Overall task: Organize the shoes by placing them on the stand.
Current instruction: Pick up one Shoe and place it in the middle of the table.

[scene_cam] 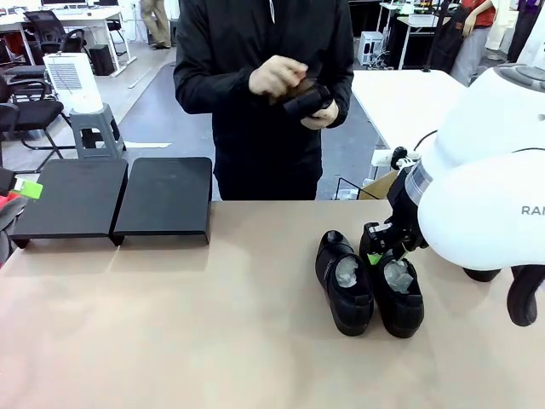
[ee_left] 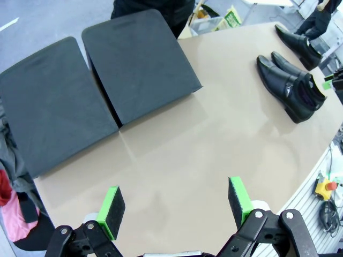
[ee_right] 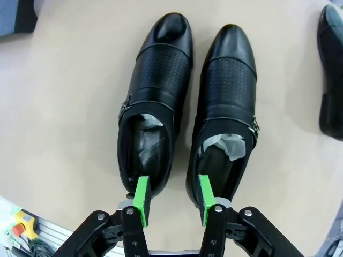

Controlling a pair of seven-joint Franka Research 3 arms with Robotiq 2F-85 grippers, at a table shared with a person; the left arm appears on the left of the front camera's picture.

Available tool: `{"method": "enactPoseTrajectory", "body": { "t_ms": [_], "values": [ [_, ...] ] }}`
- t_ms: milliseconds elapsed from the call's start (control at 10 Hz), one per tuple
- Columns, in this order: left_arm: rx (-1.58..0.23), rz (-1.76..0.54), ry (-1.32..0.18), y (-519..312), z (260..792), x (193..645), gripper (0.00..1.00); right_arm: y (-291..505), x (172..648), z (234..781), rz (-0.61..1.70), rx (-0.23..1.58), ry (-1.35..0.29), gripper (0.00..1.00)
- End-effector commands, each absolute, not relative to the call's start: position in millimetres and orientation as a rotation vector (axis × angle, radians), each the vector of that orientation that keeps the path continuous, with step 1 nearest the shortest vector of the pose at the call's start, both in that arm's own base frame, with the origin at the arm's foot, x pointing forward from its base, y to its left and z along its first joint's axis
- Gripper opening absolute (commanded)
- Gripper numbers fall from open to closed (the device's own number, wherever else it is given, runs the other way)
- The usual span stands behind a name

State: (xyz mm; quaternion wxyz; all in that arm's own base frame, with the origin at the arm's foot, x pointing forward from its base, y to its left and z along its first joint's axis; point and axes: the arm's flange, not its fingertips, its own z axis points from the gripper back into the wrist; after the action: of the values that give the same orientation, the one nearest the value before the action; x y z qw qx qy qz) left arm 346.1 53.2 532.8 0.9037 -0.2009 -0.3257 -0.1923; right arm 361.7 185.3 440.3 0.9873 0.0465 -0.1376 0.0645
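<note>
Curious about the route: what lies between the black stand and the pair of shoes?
Only bare tabletop separates the stand from the shoes, plain in the front and left wrist views.

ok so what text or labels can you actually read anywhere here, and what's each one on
"RAN": on the right arm's white casing, cut off by the picture's edge.
Print on the green and yellow package past the table: too blurred to read.
The shoes and the stand: no lettering visible.
</note>
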Motion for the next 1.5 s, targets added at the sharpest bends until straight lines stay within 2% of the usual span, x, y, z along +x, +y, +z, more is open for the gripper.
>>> {"method": "enactPoseTrajectory", "body": {
  "t_ms": [0, 300, 500, 1100, 1400],
  "values": [
    [-0.431, -0.414, -0.681, 54, 532, 347, 1.00, 185, 362, 441, 0.142, 0.096, -0.279, 0.48],
    [-0.431, -0.414, -0.681, 54, 532, 347, 1.00, 185, 361, 440, 0.131, 0.093, -0.276, 0.48],
    [-0.431, -0.414, -0.681, 54, 532, 347, 1.00, 204, 369, 418, 0.057, 0.166, -0.231, 0.48],
    [-0.431, -0.414, -0.681, 54, 532, 347, 1.00, 216, 398, 388, -0.052, 0.104, -0.219, 0.48],
    [-0.431, -0.414, -0.681, 54, 532, 347, 1.00, 214, 409, 373, -0.071, 0.079, -0.157, 0.48]
  ]
}}
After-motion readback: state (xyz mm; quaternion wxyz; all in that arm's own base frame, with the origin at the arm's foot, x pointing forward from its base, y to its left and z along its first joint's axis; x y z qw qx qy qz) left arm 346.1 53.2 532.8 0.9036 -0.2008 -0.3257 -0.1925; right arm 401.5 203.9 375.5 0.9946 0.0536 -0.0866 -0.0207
